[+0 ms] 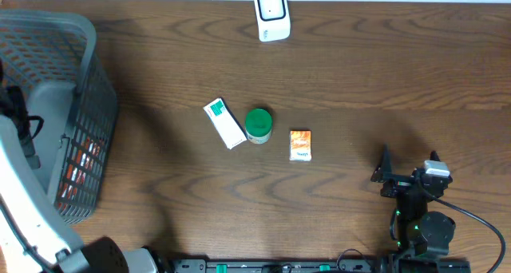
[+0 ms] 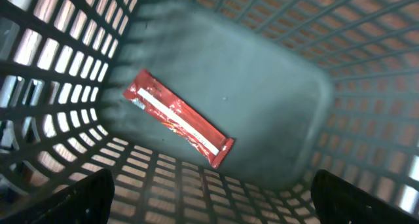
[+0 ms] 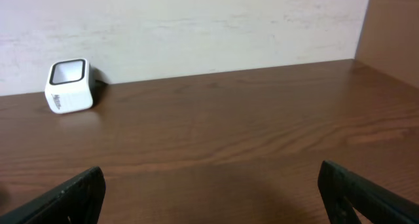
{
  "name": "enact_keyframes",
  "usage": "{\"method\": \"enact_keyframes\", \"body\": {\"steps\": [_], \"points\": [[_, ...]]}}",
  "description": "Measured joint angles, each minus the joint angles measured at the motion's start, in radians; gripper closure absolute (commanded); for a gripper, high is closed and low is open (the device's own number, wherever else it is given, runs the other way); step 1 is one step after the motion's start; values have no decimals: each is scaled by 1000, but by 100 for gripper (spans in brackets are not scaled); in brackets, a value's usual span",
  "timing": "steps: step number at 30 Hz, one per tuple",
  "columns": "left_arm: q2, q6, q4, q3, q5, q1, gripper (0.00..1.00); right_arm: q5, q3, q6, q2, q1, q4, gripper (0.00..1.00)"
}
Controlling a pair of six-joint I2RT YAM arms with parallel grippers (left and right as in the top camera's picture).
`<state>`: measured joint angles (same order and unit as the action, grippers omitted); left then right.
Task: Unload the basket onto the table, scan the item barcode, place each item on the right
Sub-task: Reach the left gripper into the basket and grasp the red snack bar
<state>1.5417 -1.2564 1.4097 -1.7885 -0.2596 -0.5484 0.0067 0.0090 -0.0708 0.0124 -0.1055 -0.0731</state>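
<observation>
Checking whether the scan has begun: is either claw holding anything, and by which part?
Nothing is held: left claw open above the basket, right claw open over the table.

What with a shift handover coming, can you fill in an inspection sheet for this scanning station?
Surface: brown wooden table, no spills seen.
Job's things: white scanner at the far edge; white-and-green box, green-lidded jar and orange packet in a row mid-table; red wrapper lying flat in the grey basket.
Clutter: nothing seen.
Grippers: left gripper open, empty, pointing into the basket; right gripper open, empty, facing the scanner.
Cables: black cable looping off the right arm's base.
Surroundings: pale wall behind the table.
</observation>
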Motion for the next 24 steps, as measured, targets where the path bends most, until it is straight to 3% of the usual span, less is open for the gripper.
{"method": "enact_keyframes", "body": {"steps": [13, 24], "points": [[305, -365, 63, 0, 14, -2, 4, 0, 0, 0, 0, 0, 0, 1], [506, -449, 5, 2, 14, -5, 4, 0, 0, 0, 0, 0, 0, 1]]}}
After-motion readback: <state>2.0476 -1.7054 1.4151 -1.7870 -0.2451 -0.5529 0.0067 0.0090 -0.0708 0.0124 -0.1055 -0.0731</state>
